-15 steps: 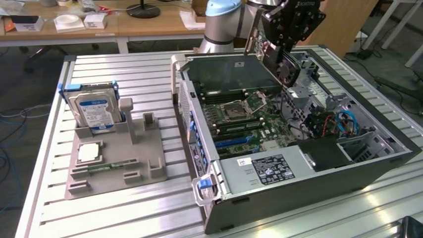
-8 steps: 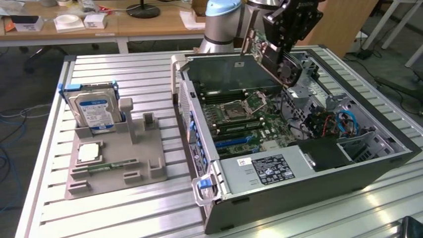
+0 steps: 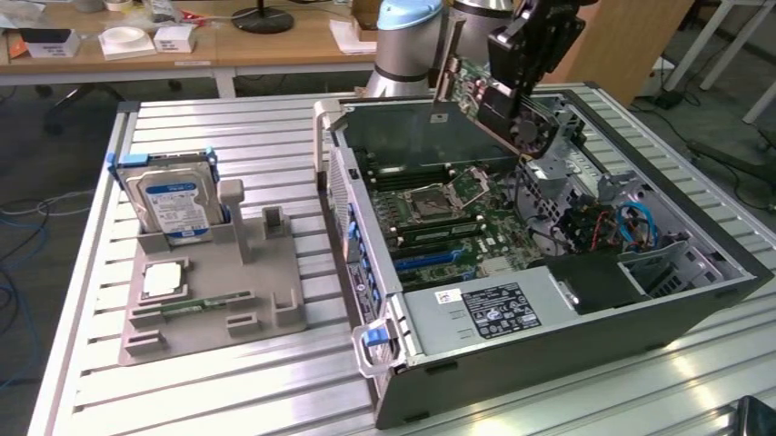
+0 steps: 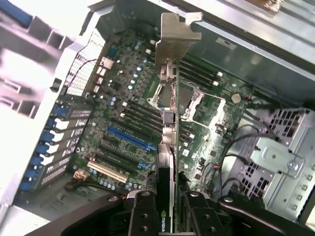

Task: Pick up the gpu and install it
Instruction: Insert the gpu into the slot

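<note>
The jaws are clamped on the gpu point(image 4: 170, 123), which stands edge-on between them, its silver bracket point(image 4: 176, 39) at the end away from them. In the exterior view it hangs over the open computer case point(image 3: 679, 300), at 1 o'clock from the processor socket point(image 3: 455, 193).

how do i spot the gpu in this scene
Find the open computer case. Above its far end the tool grips the gpu. It is the green card with a silver end bracket, held in the air, unlike the boxy hard drive.
</note>
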